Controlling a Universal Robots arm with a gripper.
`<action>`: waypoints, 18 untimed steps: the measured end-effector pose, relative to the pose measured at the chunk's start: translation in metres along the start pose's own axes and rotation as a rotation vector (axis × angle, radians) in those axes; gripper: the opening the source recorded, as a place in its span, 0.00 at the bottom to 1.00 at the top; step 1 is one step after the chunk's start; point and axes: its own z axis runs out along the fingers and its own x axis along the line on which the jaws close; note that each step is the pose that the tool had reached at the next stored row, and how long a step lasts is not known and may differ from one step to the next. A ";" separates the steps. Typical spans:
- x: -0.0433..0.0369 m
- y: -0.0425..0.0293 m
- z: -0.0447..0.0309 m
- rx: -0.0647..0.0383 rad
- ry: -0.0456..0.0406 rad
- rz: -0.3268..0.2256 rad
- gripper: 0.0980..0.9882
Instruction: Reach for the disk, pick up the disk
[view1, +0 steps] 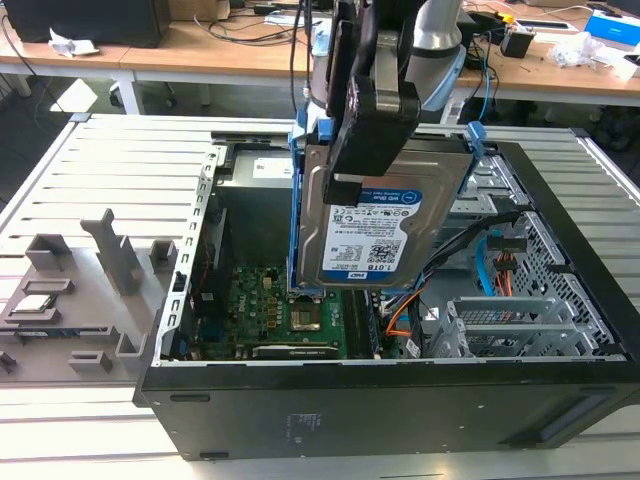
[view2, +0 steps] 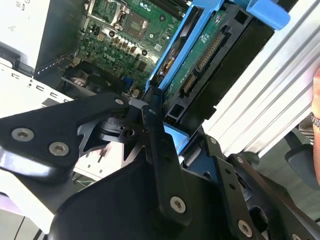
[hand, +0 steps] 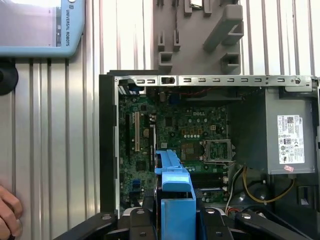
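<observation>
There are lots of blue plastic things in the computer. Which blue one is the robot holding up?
The blue bracket around the disk, clamped in the tool above the case. The other blue things in the case are a cable and board connectors.

Silver-grey disk (view1: 385, 215), white-and-blue label, blue bracket; black tool (view1: 372, 110); green motherboard (hand: 175, 135); black case (view1: 400, 400).

The exterior view looks down at a slant from beyond one long side of the open computer case (view1: 400, 400), close enough that the case spans most of the slatted worktop (view1: 120, 160), with desks (view1: 200, 50) behind. The first wrist view faces straight down from higher up onto the motherboard (hand: 185, 135). The second wrist view peers obliquely past the hand (view2: 150, 130), very near; all 3 views share that motherboard.
</observation>
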 end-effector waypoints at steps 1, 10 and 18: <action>0.0010 0.0000 -0.0001 0.000 0.0000 0.000 0.30; 0.0223 -0.0006 -0.0010 0.000 0.0002 0.000 0.30; 0.0332 -0.0008 -0.0014 0.000 0.0000 0.000 0.30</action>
